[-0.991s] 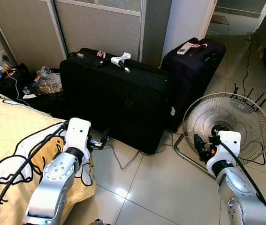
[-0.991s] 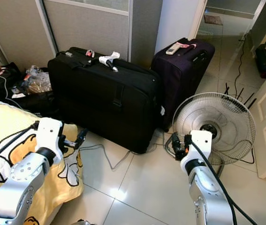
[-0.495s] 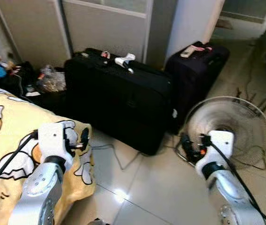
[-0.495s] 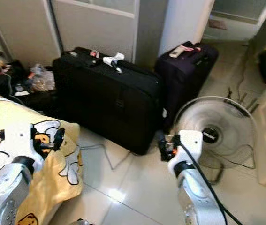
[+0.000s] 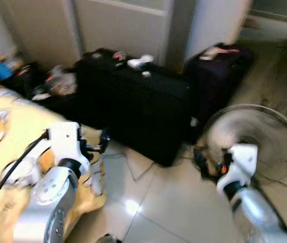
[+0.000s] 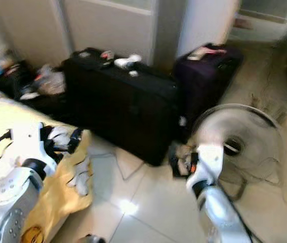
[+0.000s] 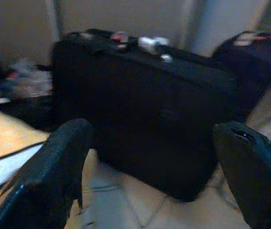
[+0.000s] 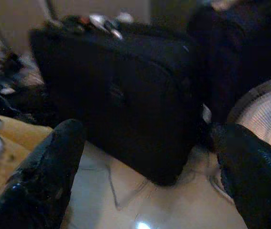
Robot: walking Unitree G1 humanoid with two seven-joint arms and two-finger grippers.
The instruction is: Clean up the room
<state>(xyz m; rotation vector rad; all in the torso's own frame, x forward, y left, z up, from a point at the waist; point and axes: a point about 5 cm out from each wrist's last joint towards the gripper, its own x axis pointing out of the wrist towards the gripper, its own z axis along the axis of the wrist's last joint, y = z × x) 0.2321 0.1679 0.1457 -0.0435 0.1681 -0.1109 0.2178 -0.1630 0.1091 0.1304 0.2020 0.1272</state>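
The picture is blurred by motion. A large black suitcase [image 5: 143, 104] stands on the tiled floor with small white items [image 5: 139, 62] on top. A dark purple suitcase [image 5: 216, 76] stands beside it on its right. My left gripper [image 5: 101, 143] hovers at the corner of a yellow bed cover [image 5: 11, 131], open and holding nothing. My right gripper [image 5: 204, 163] hangs low in front of a floor fan [image 5: 252, 136], open and holding nothing. In the left wrist view the black suitcase [image 7: 149, 105] lies ahead between the fingers [image 7: 54, 167].
A clutter of bags and small things [image 5: 37, 83] lies against the wall at the left. A grey cable [image 5: 133, 169] runs over the tiles under the black suitcase. Sliding closet panels [image 5: 118, 25] stand behind. Bare tiles [image 5: 168, 212] lie between bed and fan.
The whole picture has shifted and blurred, so the camera is moving. The left arm now reaches a little further forward past the bed's corner. Both grippers stay open.
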